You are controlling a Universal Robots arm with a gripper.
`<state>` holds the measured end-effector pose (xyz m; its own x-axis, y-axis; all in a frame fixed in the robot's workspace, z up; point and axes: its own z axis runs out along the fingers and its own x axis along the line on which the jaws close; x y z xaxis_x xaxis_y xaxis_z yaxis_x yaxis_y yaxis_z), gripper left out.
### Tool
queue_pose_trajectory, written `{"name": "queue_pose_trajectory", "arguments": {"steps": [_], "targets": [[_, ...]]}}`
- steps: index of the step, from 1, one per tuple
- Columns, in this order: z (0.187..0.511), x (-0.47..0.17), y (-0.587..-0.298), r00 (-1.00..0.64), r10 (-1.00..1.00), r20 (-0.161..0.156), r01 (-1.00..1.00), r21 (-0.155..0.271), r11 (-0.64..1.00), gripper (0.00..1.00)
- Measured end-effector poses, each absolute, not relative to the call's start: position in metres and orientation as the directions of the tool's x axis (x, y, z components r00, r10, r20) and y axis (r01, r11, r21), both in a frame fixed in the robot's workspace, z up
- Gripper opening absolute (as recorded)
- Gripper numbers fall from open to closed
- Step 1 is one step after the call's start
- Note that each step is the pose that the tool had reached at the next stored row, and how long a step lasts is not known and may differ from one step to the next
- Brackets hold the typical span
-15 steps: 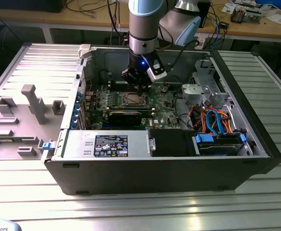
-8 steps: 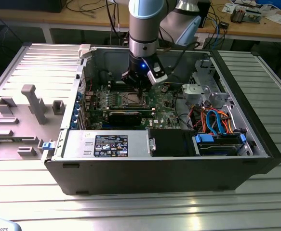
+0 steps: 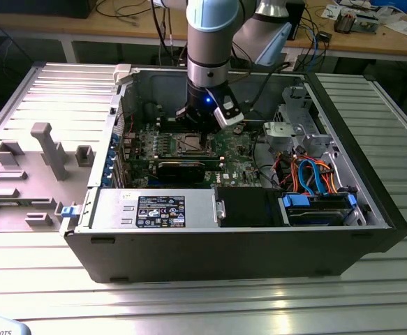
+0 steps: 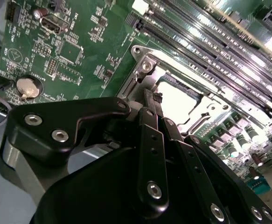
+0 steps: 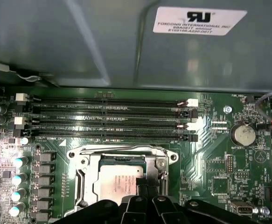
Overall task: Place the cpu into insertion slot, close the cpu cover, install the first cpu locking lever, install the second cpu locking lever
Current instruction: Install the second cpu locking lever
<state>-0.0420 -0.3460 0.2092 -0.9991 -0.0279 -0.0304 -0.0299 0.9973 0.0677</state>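
**Gripper down at the CPU socket inside the open case**

Ribbed grey metal table [image 3: 203,300] underneath, with wooden benches [image 3: 398,42] strewn with cables and papers behind. On the table toward the exterior view's left, a grey fixture plate [image 3: 28,174] carrying upright blocks. Beside it, an open computer case [image 3: 371,181] lying on its side.

Inside the case: green motherboard [image 3: 241,150] across the floor, silver power supply [image 3: 154,209] along the near wall, drive bay with orange and blue cables [image 3: 311,174] toward the exterior view's right. Four long black memory slots [image 5: 112,119] and a round coin battery [image 5: 243,135] on the board, seen in the first wrist view.

Insertion slot [image 5: 77,186] beside the memory slots, with the cpu [image 5: 117,184] lying flat in it, silver top up. Silvery cpu cover [image 5: 119,156] framing the chip, seemingly lowered over it.

Gripper [image 5: 142,189] low over the socket's edge, black fingers [image 4: 149,105] drawn close together at the frame's side; cannot tell whether clenched on anything.
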Motion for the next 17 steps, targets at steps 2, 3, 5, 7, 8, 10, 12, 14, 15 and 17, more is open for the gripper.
{"name": "queue_pose_trajectory", "arguments": {"steps": [2,3,5,7,8,10,12,14,15,17], "targets": [[0.211,-0.042,-0.346,-0.999,-0.028,-0.030,-0.030,0.068,0.997,0.11],[0.215,-0.042,-0.346,-0.999,-0.028,-0.030,-0.030,0.068,0.997,0.11],[0.220,-0.042,-0.346,-0.999,-0.028,-0.030,-0.030,0.067,0.997,0.11],[0.225,-0.042,-0.346,-0.999,-0.028,-0.030,-0.030,0.066,0.997,0.11],[0.228,-0.042,-0.346,-0.999,-0.028,-0.030,-0.030,0.063,0.998,0.11],[0.233,-0.042,-0.346,-0.999,-0.028,-0.030,-0.030,0.052,0.998,0.11],[0.237,-0.042,-0.346,-0.999,-0.029,-0.030,-0.030,0.043,0.999,0.11],[0.241,-0.042,-0.346,-0.999,-0.029,-0.030,-0.030,0.038,0.999,0.11],[0.241,-0.042,-0.346,-0.999,-0.029,-0.030,-0.030,0.037,0.999,0.11],[0.241,-0.042,-0.347,-0.999,-0.029,-0.030,-0.030,0.036,0.999,0.11]]}}
